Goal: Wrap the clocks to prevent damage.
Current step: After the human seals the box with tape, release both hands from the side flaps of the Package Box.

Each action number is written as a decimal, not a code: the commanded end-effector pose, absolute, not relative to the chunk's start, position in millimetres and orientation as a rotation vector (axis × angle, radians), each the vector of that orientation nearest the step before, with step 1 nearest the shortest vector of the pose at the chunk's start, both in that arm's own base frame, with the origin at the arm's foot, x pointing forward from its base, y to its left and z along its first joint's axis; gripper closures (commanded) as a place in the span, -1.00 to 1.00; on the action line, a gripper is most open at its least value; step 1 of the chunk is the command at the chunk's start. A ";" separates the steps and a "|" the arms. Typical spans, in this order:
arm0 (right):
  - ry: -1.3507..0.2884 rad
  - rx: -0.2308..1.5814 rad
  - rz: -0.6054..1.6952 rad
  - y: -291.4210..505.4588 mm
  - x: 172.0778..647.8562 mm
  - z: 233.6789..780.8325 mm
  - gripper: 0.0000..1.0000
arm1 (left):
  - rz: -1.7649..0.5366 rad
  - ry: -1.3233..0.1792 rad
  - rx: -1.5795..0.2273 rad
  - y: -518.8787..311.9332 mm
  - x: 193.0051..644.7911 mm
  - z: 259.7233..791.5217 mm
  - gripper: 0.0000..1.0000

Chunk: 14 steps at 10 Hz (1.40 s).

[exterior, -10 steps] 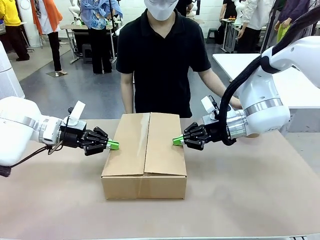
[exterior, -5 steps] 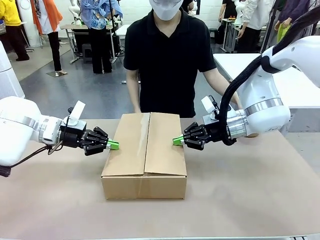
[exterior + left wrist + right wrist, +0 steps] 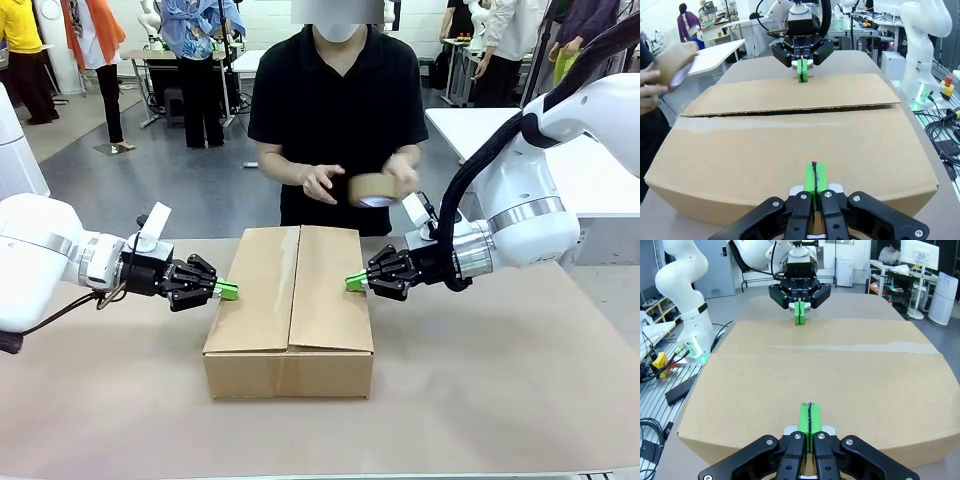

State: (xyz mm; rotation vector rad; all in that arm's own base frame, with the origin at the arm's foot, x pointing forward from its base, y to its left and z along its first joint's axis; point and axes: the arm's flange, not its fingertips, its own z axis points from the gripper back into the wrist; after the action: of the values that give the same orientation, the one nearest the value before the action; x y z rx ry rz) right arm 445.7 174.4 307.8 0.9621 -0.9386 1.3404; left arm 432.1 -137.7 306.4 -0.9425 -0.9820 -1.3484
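Your L gripper (image 3: 230,291) and R gripper (image 3: 354,282) are both pressed together, pinching nothing, tips on opposite top edges of the closed box (image 3: 290,300), mid-table. Beyond it, a person (image 3: 335,110) holds a tape roll (image 3: 374,189).

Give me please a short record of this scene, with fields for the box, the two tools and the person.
box: brown cardboard, flaps folded down, standing on the table
left tool: shut, tip at the left top edge of the box
right tool: shut, tip at the right top edge of the box
person: behind the far end of the box, both hands raised, holding a roll of tape
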 end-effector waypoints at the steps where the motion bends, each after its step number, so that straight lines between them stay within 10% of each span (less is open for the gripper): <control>1: -0.930 0.959 1.339 175.4 444.7 304.0 0.98 | -1.348 -0.977 -0.937 -137.8 432.2 304.4 0.99; 14: -0.930 0.959 1.339 175.4 444.7 304.0 0.98 | -1.348 -0.977 -0.937 -137.8 432.2 304.4 0.99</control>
State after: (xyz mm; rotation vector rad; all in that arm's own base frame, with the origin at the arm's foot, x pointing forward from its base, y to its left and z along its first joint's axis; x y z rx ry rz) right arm 445.7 174.4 307.8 0.9621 -0.9386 1.3404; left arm 432.1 -137.7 306.4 -0.9425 -0.9820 -1.3484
